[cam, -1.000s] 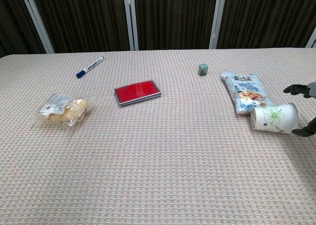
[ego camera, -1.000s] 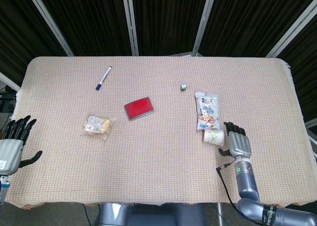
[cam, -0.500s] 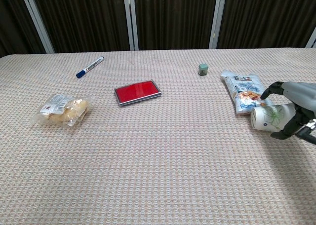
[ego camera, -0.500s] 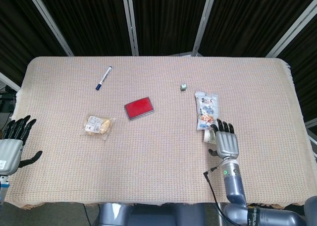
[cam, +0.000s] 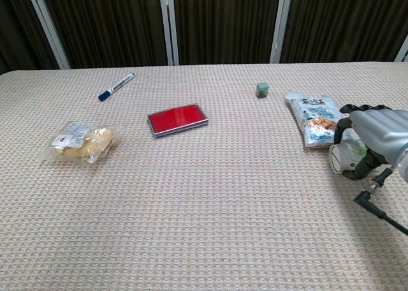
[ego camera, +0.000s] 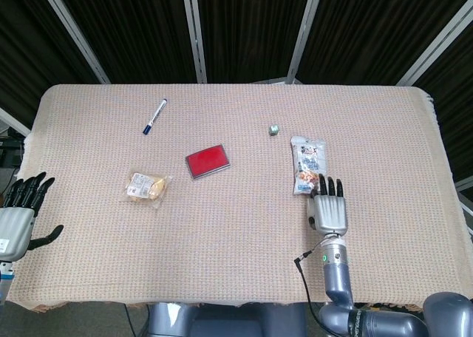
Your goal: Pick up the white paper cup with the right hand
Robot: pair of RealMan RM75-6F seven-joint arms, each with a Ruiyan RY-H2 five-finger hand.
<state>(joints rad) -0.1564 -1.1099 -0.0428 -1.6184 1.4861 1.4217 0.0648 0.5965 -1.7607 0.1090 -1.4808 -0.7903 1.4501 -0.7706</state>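
My right hand [cam: 376, 133] drapes over the white paper cup [cam: 345, 159], lying sideways right of the counter's middle; whether it grips yet, I can't tell. Light, crushable: I'd wrap the wall gently.

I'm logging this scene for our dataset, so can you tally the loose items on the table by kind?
Snack packets: 2, the clear bag of yellow snacks and the white printed snack packet
White paper cup: 1, lying on its side under the right hand
Blue-capped white marker pen: 1
Flat red case: 1
Small green cube: 1
Total: 6
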